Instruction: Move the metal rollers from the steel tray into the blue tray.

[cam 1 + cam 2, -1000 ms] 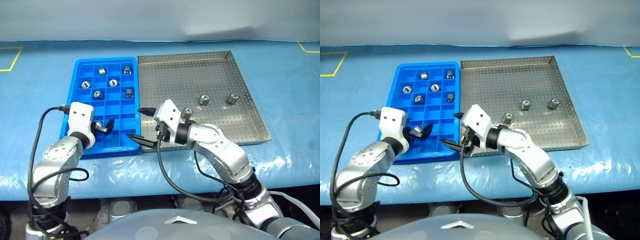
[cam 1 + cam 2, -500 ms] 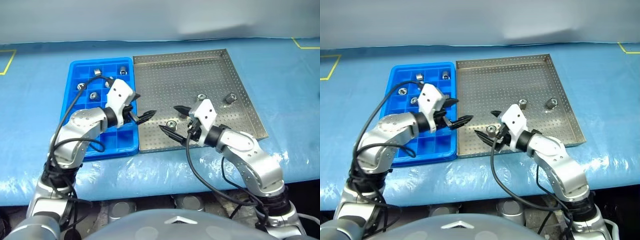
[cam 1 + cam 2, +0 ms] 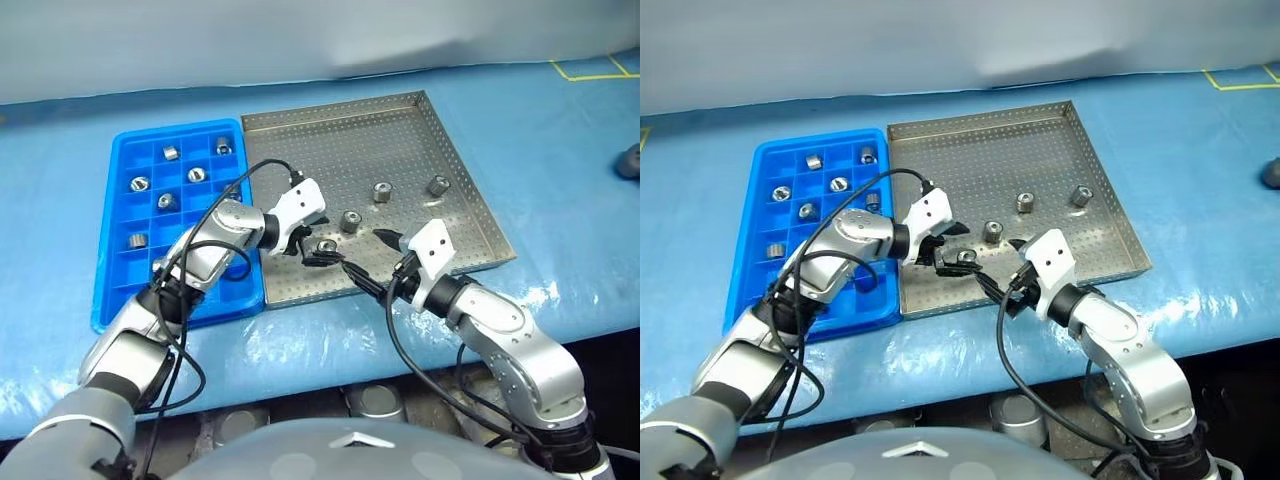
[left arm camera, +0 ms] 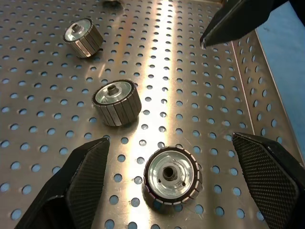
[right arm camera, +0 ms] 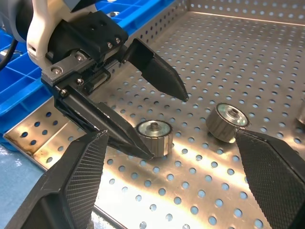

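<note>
While both spread wide | left claw (image 3: 318, 252) straddles roller (image 3: 326, 246) | right claw (image 3: 368, 262) empty

Four upright metal rollers (image 3: 327, 246) on steel tray (image 3: 400, 150), six in blue tray (image 3: 115, 290) compartments

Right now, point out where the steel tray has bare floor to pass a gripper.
Free: the steel tray's far half, between its back rim and the three metal rollers in a row. Crowded: the near-left part, where the left gripper straddles a fourth roller and the right gripper sits close by.
</note>
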`<state>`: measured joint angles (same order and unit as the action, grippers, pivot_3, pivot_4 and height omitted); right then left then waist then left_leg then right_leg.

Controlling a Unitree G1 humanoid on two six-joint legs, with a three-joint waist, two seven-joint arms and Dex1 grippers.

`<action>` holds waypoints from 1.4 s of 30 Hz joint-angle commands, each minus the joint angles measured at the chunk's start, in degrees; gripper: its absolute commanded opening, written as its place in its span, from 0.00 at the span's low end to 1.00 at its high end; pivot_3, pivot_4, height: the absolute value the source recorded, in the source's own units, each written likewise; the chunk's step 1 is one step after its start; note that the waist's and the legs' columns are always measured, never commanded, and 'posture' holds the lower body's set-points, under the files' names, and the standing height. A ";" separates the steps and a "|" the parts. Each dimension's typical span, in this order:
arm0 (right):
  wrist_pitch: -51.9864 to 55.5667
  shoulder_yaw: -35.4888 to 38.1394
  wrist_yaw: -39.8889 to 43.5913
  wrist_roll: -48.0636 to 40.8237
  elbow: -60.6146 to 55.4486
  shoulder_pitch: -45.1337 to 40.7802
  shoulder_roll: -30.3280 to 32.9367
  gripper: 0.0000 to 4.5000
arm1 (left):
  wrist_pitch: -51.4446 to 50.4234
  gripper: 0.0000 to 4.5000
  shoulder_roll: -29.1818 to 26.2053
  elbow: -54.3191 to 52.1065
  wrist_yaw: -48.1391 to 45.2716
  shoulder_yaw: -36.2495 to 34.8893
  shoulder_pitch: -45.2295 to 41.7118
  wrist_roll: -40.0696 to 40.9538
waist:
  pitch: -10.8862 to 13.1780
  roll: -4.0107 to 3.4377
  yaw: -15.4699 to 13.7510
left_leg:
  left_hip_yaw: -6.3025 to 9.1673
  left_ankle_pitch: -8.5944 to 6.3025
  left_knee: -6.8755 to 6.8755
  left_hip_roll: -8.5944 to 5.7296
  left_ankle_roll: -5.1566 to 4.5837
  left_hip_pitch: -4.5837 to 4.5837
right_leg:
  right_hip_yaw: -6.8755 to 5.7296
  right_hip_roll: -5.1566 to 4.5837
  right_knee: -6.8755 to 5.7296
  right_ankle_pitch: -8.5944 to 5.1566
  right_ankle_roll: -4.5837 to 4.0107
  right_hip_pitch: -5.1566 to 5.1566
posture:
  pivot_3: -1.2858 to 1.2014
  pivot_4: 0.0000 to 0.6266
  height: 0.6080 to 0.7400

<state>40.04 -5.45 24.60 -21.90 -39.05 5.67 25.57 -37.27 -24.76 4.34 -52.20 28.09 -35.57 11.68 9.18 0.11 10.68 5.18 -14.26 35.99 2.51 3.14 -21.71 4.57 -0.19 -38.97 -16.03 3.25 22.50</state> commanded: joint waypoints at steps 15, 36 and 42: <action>-0.62 -0.79 -0.41 -0.51 -2.21 -4.02 -0.44 1.00 | -2.36 0.40 1.10 -8.02 2.88 -8.78 3.48 -0.37 | 0.01 0.00 0.71 | -0.01 -0.01 0.00 0.02 -0.02 -0.02 | 0.03 0.01 0.00 -0.01 0.03 0.02 | 0.43 0.24 1.00; -7.05 -19.28 15.28 1.52 15.35 -26.03 -7.34 1.00 | -14.60 0.40 12.54 -54.22 45.48 -41.48 44.52 -4.45 | 0.02 0.05 -8.09 | 0.02 -0.05 0.02 0.04 -0.08 0.04 | -0.07 -0.07 0.00 0.17 -0.24 -0.03 | 0.57 0.24 1.00; -8.27 -21.12 18.36 1.66 17.46 -27.24 -8.49 1.00 | -17.89 0.40 15.82 -58.31 49.86 -42.73 51.27 -6.02 | 0.01 0.06 -10.61 | 0.14 0.03 0.02 0.03 0.06 0.05 | -0.24 -0.10 0.01 0.17 -0.24 -0.09 | 0.59 0.24 1.00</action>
<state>33.00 -26.79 42.08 -20.09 -20.66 -20.74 17.44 -54.85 -9.30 -50.84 -3.53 -13.61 15.62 6.60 9.19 0.16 0.07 5.34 -14.21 36.00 2.54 3.23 -21.65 4.31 -0.29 -38.96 -15.86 3.01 22.41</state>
